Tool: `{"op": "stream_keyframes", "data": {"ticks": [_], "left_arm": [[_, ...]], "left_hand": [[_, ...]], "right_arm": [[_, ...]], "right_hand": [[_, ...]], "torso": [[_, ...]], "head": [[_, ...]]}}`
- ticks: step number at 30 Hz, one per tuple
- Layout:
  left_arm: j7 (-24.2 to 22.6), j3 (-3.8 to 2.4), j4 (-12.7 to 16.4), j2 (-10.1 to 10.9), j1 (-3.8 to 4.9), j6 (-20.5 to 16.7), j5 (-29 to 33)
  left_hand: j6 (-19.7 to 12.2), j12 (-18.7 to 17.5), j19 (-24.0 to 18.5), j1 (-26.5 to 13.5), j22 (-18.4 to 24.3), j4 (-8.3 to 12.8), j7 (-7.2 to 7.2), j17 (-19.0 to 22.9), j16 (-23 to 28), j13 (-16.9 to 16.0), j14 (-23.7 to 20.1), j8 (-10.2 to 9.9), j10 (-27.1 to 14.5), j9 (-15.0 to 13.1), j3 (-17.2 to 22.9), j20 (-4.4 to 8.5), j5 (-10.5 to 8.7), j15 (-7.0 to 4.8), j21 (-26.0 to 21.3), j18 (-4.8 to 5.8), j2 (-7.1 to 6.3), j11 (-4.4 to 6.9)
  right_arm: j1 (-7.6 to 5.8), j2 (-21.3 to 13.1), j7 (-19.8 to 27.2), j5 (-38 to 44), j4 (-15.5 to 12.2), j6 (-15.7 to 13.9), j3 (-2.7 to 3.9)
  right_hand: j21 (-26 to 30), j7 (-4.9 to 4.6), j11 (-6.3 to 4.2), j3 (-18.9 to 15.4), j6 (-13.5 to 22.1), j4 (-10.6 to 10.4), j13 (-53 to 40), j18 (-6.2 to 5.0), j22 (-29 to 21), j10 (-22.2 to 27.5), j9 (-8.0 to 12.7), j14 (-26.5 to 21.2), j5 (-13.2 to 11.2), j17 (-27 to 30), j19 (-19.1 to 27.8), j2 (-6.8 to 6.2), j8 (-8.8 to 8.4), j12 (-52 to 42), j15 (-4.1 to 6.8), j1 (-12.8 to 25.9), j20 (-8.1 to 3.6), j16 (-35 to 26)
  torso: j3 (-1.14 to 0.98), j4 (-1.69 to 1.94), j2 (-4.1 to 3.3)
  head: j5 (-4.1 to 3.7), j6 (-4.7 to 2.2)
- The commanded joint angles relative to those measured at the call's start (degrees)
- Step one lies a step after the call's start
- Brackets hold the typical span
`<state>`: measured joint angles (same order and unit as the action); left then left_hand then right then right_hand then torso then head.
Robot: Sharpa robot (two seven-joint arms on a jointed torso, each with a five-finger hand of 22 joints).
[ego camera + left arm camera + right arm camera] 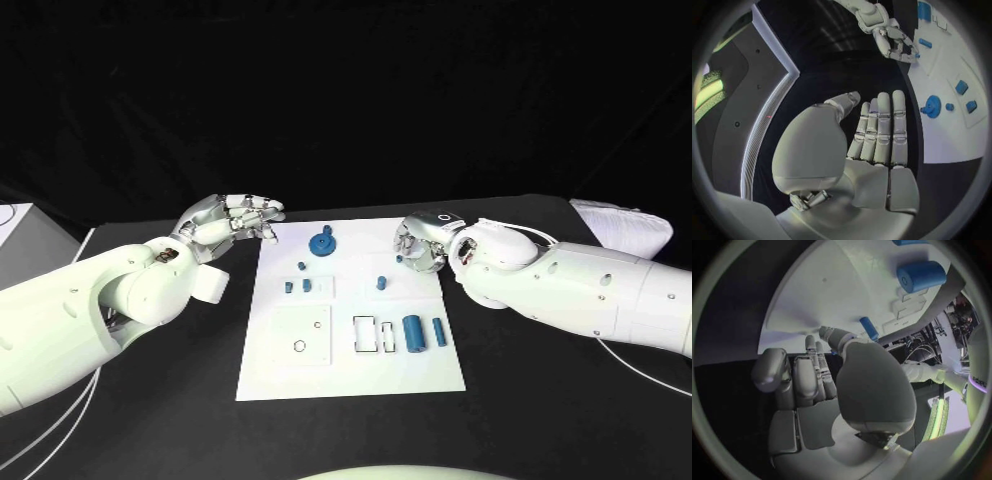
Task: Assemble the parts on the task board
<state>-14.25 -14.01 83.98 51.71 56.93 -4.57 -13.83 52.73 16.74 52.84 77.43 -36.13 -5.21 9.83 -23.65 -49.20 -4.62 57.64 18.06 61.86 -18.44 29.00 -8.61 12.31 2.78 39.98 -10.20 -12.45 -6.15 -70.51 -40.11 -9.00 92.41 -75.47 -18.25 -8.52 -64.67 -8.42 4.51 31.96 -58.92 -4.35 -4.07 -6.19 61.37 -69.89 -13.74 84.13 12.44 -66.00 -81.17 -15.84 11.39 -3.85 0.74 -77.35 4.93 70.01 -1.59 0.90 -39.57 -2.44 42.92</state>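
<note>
- The white board (353, 380) is laid flat in the middle of the table (577, 420), with small blue parts (420, 331) scattered over it — a gear-like part (322, 243) sits near its far edge.
- The left hand (235, 219) is held just off the board's far left corner; its fingers (883, 131) are partly bent, with nothing held.
- The right hand (423, 245) is poised over the far right edge — fingers (814, 371) partly curled and empty, probably readied for a part there.
</note>
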Motion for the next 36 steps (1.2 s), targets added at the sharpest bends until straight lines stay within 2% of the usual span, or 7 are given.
{"op": "stream_keyframes", "data": {"ticks": [1,7,12,16,21,29,36], "left_arm": [[-1.69,-0.08,0.42,-0.06,-0.07,0.84,1.72],[-1.75,-0.09,0.53,-0.09,-0.12,0.71,1.63],[-1.76,-0.1,0.57,-0.1,-0.14,0.66,1.65],[-1.71,-0.1,0.58,-0.11,-0.14,0.64,1.66],[-1.64,-0.1,0.56,-0.08,-0.14,0.55,1.67],[-1.49,-0.1,0.56,-0.04,-0.14,0.48,1.64],[-1.44,-0.1,0.52,-0.01,-0.14,0.4,1.59]], "left_hand": [[-0.25,-0.54,0.47,0.68,0.13,-0.01,0.49,0.06,0.3,0.08,0.37,-0.54,-0.07,0.16,-0.34,0.0,-0.16,0.23,-0.28,-0.23,0.04,-0.61],[-0.47,-0.7,0.62,0.97,0.2,0.08,0.69,0.06,0.41,0.08,0.46,-0.78,-0.05,0.25,-0.4,-0.03,-0.13,0.3,-0.36,-0.23,0.18,-0.72],[-0.41,-0.71,0.68,1.1,0.21,0.11,0.71,0.06,0.45,0.06,0.49,-0.78,0.02,0.24,-0.4,-0.03,-0.12,0.32,-0.38,-0.23,0.3,-0.73],[-0.38,-0.73,0.72,1.21,0.22,0.14,0.73,0.05,0.47,0.05,0.52,-0.79,0.06,0.24,-0.39,-0.03,-0.11,0.32,-0.39,-0.24,0.39,-0.74],[-0.38,-0.73,0.72,1.21,0.22,0.14,0.73,0.05,0.47,0.05,0.52,-0.79,0.06,0.24,-0.39,-0.03,-0.11,0.32,-0.39,-0.24,0.39,-0.74],[-0.34,-0.79,0.81,1.48,0.23,0.27,0.75,0.05,0.53,0.04,0.55,-0.82,0.09,0.25,-0.39,-0.01,-0.11,0.31,-0.4,-0.25,0.51,-0.75],[-0.34,-0.83,0.85,1.6,0.22,0.33,0.76,0.04,0.56,0.04,0.57,-0.85,0.09,0.26,-0.4,0.0,-0.11,0.31,-0.39,-0.25,0.54,-0.75]], "right_arm": [[0.21,0.28,-0.7,1.87,-0.16,0.81,-0.03],[0.66,0.6,-0.59,1.75,-0.7,1.19,-0.06],[0.92,1.01,-0.68,1.83,-0.57,1.69,-0.11],[1.1,1.29,-0.95,2.13,-0.33,2.16,-0.18],[1.46,1.65,-1.7,3.19,-0.14,2.6,-0.26],[1.96,2.13,-3.59,4.82,-0.13,1.31,-0.34],[2.13,2.24,-5.07,5.7,-0.3,-0.35,-0.36]], "right_hand": [[-0.22,-0.36,0.27,0.4,0.06,0.0,-0.04,0.74,0.24,0.27,-0.08,2.72,0.31,-0.09,-0.38,-0.06,-0.33,0.1,-0.35,0.24,0.07,0.33],[-0.31,-0.2,0.13,0.93,-0.46,0.13,-0.17,0.67,0.39,-0.21,-0.42,2.52,0.49,-0.11,-0.16,0.3,-0.04,-0.06,-0.3,-0.12,0.11,0.85],[-0.92,0.3,-0.18,1.65,-2.29,0.45,-0.29,0.7,1.15,-0.63,-1.14,2.28,0.25,-0.16,-0.03,0.83,1.07,-0.08,-0.1,-0.59,0.02,1.42],[-2.43,0.7,-0.57,2.23,-3.26,0.83,-0.56,0.95,2.88,-1.62,-1.63,2.15,-0.11,-0.16,-0.35,1.35,1.75,-0.37,0.18,-0.99,-0.16,1.8],[-4.39,1.35,-1.23,2.99,-4.77,1.59,-1.08,1.29,5.14,-3.32,-2.43,2.03,-0.83,-0.25,-0.78,2.34,2.88,-0.79,0.68,-1.55,-0.56,2.37],[-6.16,1.87,-1.93,4.28,-5.77,3.03,-1.89,1.59,7.26,-5.28,-3.61,1.91,-1.95,-0.01,-1.03,4.23,4.22,-1.0,1.3,-2.21,-1.14,2.91],[-6.94,1.92,-2.03,4.74,-5.75,3.53,-2.08,1.75,8.16,-5.6,-3.87,1.93,-2.26,-0.06,-1.25,4.47,4.42,-0.97,1.38,-2.34,-1.24,3.12]], "torso": [[0.01,0.05,-0.01],[-0.13,-0.05,0.02],[-0.07,-0.13,0.01],[-0.07,0.02,0.01],[-0.08,0.02,0.05],[-0.03,-0.06,0.09],[-0.02,-0.04,0.09]], "head": [[0.08,0.19],[0.39,0.54],[0.36,0.73],[0.38,0.79],[0.39,0.94],[0.38,1.04],[0.36,1.01]]}}
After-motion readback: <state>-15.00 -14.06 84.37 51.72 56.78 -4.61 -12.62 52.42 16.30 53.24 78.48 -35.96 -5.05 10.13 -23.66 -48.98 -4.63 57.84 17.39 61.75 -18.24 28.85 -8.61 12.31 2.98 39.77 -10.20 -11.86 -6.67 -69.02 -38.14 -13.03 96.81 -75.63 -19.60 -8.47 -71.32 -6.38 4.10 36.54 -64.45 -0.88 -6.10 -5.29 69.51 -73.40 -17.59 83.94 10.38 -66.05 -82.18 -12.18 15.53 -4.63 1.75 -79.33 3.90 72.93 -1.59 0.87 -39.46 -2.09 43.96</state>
